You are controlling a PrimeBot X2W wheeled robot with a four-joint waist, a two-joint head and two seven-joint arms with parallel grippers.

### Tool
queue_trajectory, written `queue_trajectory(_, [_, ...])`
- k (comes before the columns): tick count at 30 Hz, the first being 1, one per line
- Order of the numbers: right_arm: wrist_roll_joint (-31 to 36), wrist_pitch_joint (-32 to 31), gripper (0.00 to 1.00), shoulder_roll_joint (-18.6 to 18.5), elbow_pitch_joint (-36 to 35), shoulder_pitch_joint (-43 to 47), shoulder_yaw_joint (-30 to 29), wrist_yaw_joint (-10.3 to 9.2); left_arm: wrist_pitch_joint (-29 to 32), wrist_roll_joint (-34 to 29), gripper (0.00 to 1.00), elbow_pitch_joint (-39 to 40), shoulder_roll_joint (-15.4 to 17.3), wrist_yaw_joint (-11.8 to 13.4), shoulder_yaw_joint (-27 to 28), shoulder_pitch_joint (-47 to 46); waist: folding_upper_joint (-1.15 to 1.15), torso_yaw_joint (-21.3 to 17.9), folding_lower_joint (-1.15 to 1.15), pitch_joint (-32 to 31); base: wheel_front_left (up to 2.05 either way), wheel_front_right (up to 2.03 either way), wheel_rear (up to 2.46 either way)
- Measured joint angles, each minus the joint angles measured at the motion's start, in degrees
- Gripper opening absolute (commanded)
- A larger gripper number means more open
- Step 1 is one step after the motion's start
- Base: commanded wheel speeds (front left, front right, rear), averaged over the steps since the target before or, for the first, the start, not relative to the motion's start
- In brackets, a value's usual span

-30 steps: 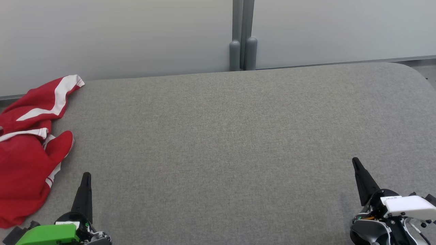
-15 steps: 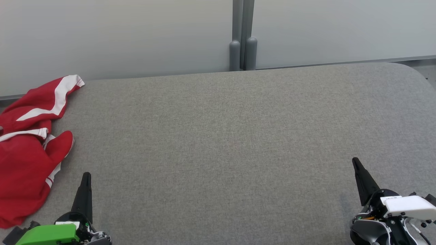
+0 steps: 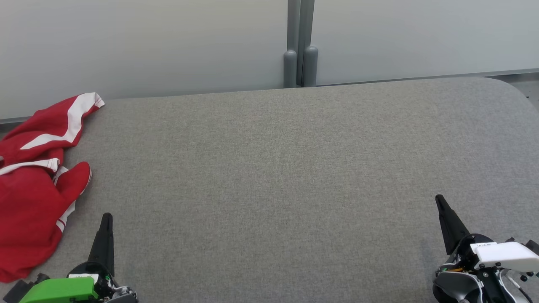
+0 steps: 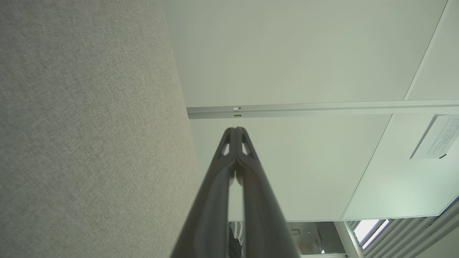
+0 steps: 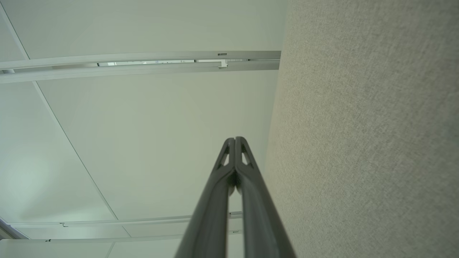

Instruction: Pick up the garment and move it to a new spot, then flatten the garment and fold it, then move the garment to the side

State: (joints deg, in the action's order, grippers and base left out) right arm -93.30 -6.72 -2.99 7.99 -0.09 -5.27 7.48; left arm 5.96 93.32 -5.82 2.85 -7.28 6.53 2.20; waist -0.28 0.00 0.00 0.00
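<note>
Head view, far left: red white-striped garment [image 3: 29,198] heaped at the grey table's [image 3: 273,168] edge. Looks soft, light, limp; best pinched at a raised fold near the left gripper [image 3: 105,219]. Left and right gripper [image 3: 440,202] both pressed together, empty.

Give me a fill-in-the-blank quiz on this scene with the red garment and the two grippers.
1. The crumpled red garment has ____ stripes.
2. The left gripper and right gripper are both ____, holding nothing.
3. The garment lies beside the ____ gripper on the grey table.
Missing words: white; shut; left.
</note>
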Motion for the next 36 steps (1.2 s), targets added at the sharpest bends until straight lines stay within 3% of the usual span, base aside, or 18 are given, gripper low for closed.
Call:
queue_trajectory(16, [0.0,0.0,0.00,0.0,0.0,0.0,0.0,0.00,0.0,0.0,0.00,0.0,0.0,0.0,0.0,0.0,0.00,0.0,0.00,0.0,0.00,0.00,0.00])
queue_trajectory(17, [0.0,0.0,1.00,0.0,0.1,0.0,0.0,-0.01,0.0,0.0,1.00,-0.1,0.0,0.0,0.0,0.0,0.00,0.0,0.00,0.0,0.00,0.00,0.00])
queue_trajectory(27, [0.4,1.8,1.00,0.8,2.6,1.9,1.2,-0.02,-1.7,-0.4,1.00,-2.7,-0.5,0.2,-1.9,1.4,0.00,0.1,0.00,-0.3,0.00,0.00,0.00])
queue_trajectory(36, [3.8,4.2,1.00,0.7,2.1,2.1,1.9,-0.02,-4.1,-4.5,1.00,-1.3,-0.5,0.9,-3.3,1.6,0.00,0.2,0.00,-0.7,0.00,0.00,0.00])
